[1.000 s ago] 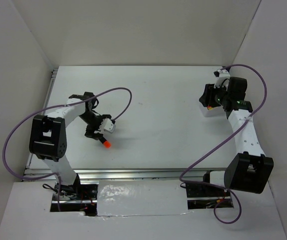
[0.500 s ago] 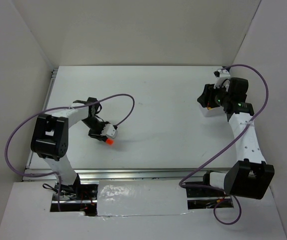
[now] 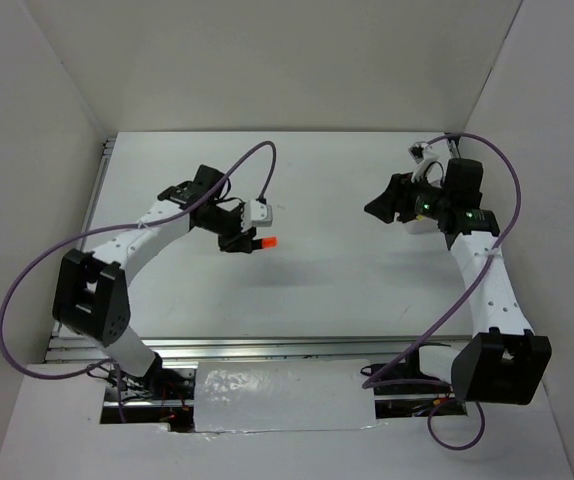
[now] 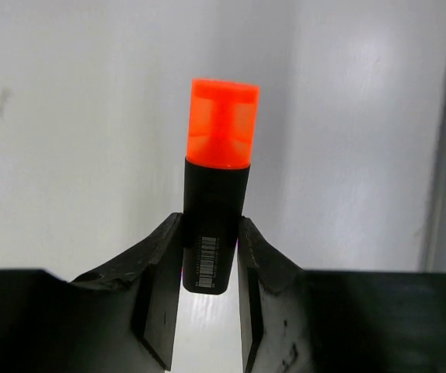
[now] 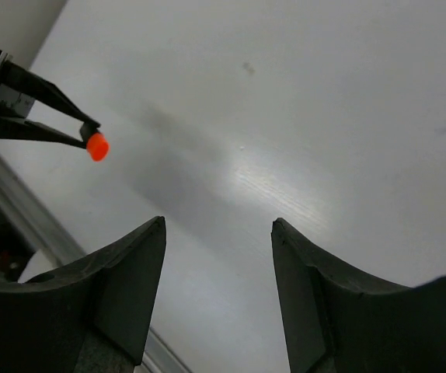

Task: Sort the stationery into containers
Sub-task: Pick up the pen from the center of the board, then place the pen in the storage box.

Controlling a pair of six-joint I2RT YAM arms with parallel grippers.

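Observation:
A short black highlighter with an orange end (image 4: 221, 124) sticks out ahead of my left gripper (image 4: 210, 233), whose jaws are shut on its black body. From above, that gripper (image 3: 247, 242) hangs over the middle-left of the table with the orange end (image 3: 270, 242) pointing right. My right gripper (image 3: 375, 208) is at the far right, pointing left, and stands open (image 5: 217, 225) with nothing between its fingers. Across the table in the right wrist view, the orange end (image 5: 97, 146) shows small. A white container (image 3: 422, 224) peeks out from under the right arm; its inside is hidden.
White walls close in the table on the left, back and right. A metal rail (image 3: 267, 347) runs along the near edge, and another rail (image 3: 95, 190) along the left edge. Purple cables (image 3: 257, 165) loop above both arms.
My left gripper has shut on the orange highlighter, lifted it off the table and carried it back and to the right. My right gripper swung left, away from the container, and opened a little wider.

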